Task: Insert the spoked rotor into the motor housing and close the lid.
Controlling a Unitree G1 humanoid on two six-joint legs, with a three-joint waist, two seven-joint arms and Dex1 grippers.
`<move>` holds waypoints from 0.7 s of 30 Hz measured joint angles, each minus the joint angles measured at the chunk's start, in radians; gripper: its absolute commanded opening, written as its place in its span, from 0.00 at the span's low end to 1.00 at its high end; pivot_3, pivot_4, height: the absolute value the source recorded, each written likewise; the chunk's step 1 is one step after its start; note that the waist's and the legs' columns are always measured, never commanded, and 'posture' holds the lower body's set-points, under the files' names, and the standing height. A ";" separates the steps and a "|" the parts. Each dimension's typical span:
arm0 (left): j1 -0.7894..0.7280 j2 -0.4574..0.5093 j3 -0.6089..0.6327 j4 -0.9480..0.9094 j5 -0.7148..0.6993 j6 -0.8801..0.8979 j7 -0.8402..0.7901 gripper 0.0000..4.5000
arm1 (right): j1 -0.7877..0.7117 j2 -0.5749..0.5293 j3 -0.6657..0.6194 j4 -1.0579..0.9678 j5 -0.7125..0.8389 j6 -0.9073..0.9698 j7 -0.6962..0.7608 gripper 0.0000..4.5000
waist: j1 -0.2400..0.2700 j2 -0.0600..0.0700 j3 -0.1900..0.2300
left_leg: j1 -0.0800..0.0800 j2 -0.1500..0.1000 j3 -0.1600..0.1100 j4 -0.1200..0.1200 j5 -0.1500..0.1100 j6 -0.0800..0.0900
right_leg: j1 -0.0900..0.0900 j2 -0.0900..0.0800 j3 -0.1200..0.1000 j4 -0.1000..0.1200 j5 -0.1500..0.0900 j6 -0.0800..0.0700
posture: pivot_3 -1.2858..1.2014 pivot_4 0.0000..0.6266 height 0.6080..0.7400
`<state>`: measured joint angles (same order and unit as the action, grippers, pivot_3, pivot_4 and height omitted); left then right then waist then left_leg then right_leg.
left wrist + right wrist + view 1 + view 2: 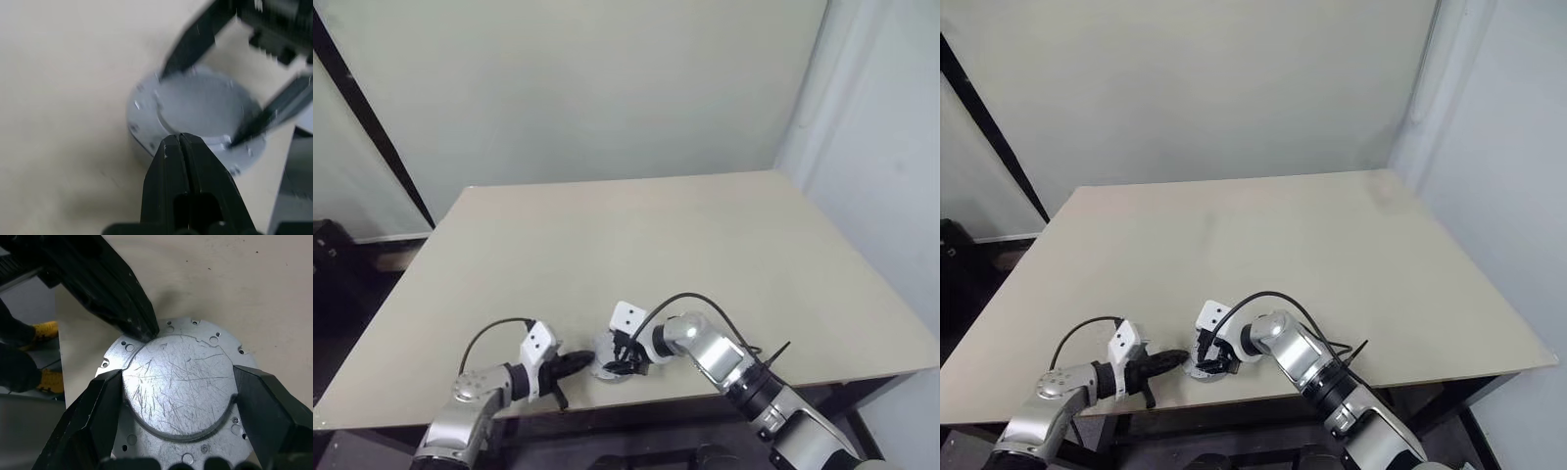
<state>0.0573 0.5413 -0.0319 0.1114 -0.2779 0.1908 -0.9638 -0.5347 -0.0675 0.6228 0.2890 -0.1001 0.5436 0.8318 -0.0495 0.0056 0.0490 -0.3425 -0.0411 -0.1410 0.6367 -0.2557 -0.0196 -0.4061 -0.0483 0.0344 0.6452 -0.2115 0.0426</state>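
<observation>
R gripper pinched the lid's raised disc btwn spread fingers, L gripper pressed shut w/ tip at lid's rim, on table; no writing legible.

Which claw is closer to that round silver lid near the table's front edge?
Right. The right claw straddles the lid, one finger at each side of its raised centre. The left claw, shut, touches the lid's rim.
</observation>
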 measured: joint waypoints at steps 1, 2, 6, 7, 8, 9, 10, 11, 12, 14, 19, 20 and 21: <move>-0.003 0.001 -0.003 0.002 0.006 0.000 0.000 0.00 | 0.000 0.000 0.000 0.001 0.000 0.000 -0.001 0.73 | 0.000 0.000 0.000 | 0.000 0.000 0.000 0.000 0.000 0.000 | 0.000 0.000 0.000 0.000 0.000 -0.001 | 0.52 0.00 1.00; -0.006 0.001 -0.005 0.002 0.012 0.000 -0.001 0.00 | 0.000 -0.001 0.000 0.001 0.000 -0.001 -0.001 0.73 | 0.000 0.001 0.000 | 0.000 0.000 0.000 0.000 0.000 0.000 | 0.000 0.000 0.000 0.000 -0.001 -0.001 | 0.52 0.00 1.00; -0.016 0.002 -0.020 0.003 0.032 -0.004 0.003 0.00 | 0.000 -0.006 0.001 0.002 -0.001 -0.002 -0.003 0.73 | 0.001 0.004 -0.002 | 0.000 -0.002 0.000 0.002 0.000 0.000 | 0.002 -0.001 0.000 0.000 -0.001 -0.002 | 0.52 0.00 1.00; -0.017 0.002 -0.023 0.003 0.034 -0.002 0.003 0.00 | 0.000 -0.007 0.001 0.002 -0.001 -0.002 -0.003 0.73 | 0.001 0.004 -0.002 | 0.000 -0.002 0.000 0.002 0.000 0.000 | 0.002 -0.001 0.000 0.000 -0.001 -0.002 | 0.52 0.00 1.00; -0.019 0.002 -0.025 0.003 0.035 0.000 0.004 0.00 | 0.000 -0.007 0.002 0.002 -0.001 -0.002 -0.004 0.73 | 0.001 0.005 -0.003 | 0.000 -0.002 0.000 0.002 0.000 0.000 | 0.002 -0.001 0.001 0.000 -0.001 -0.002 | 0.52 0.00 1.00; -0.020 0.003 -0.028 0.003 0.036 0.006 0.003 0.00 | 0.000 -0.008 0.003 0.002 -0.002 -0.004 -0.005 0.73 | 0.001 0.005 -0.003 | 0.000 -0.002 0.000 0.002 0.000 0.000 | 0.002 -0.001 0.000 0.000 -0.001 -0.002 | 0.52 0.00 1.00; -0.021 0.003 -0.030 0.002 0.036 0.010 0.002 0.00 | 0.000 -0.011 0.006 0.002 -0.003 -0.011 -0.005 0.73 | 0.001 0.005 -0.003 | 0.000 -0.002 -0.001 0.002 0.000 0.000 | 0.002 -0.001 0.000 0.000 -0.001 -0.002 | 0.52 0.00 1.00; -0.021 0.004 -0.031 0.001 0.036 0.015 0.001 0.00 | 0.000 -0.015 0.009 0.002 -0.004 -0.020 -0.004 0.73 | 0.001 0.006 -0.003 | 0.000 -0.002 -0.001 0.002 0.000 0.000 | 0.003 -0.001 0.000 0.000 -0.001 -0.002 | 0.52 0.00 1.00; -0.022 0.006 -0.033 -0.003 0.036 0.022 -0.001 0.00 | -0.001 -0.025 0.018 0.001 -0.006 -0.043 0.000 0.73 | 0.001 0.006 -0.003 | 0.000 -0.003 -0.001 0.003 0.000 0.000 | 0.003 -0.002 0.000 0.000 -0.002 -0.002 | 0.52 0.00 1.00; -0.022 0.012 -0.037 -0.015 0.035 0.038 -0.006 0.00 | -0.004 -0.041 0.033 0.002 -0.017 -0.088 0.008 0.73 | 0.002 0.008 -0.003 | 0.000 -0.003 -0.001 0.003 0.000 0.000 | 0.004 -0.002 0.000 -0.001 -0.002 -0.002 | 0.52 0.00 1.00; -0.018 0.013 -0.039 -0.035 0.032 0.071 -0.013 0.00 | -0.017 -0.068 0.061 0.010 -0.038 -0.160 0.023 0.73 | 0.006 0.011 -0.004 | 0.000 -0.005 -0.003 0.003 0.000 0.000 | 0.006 -0.003 0.000 -0.003 -0.002 -0.001 | 0.52 0.00 1.00; -0.017 0.012 -0.039 -0.036 0.032 0.072 -0.012 0.00 | -0.021 -0.068 0.064 0.013 -0.041 -0.164 0.024 0.73 | 0.007 0.011 -0.004 | 0.000 -0.005 -0.003 0.003 0.000 0.000 | 0.006 -0.003 0.000 -0.003 -0.002 -0.001 | 0.52 0.00 1.00; -0.017 0.012 -0.040 -0.036 0.033 0.073 -0.011 0.00 | -0.022 -0.067 0.064 0.015 -0.043 -0.165 0.024 0.73 | 0.007 0.011 -0.004 | 0.001 -0.005 -0.004 0.004 0.000 0.000 | 0.007 -0.003 0.000 -0.003 -0.002 -0.001 | 0.52 0.00 1.00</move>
<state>0.0401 0.5534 -0.0716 0.0758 -0.2454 0.2635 -0.9752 -0.5571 -0.1347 0.6872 0.3044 -0.1429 0.3786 0.8557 -0.0425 0.0163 0.0454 -0.3420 -0.0463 -0.1446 0.6403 -0.2553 -0.0191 -0.3993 -0.0517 0.0344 0.6422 -0.2135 0.0415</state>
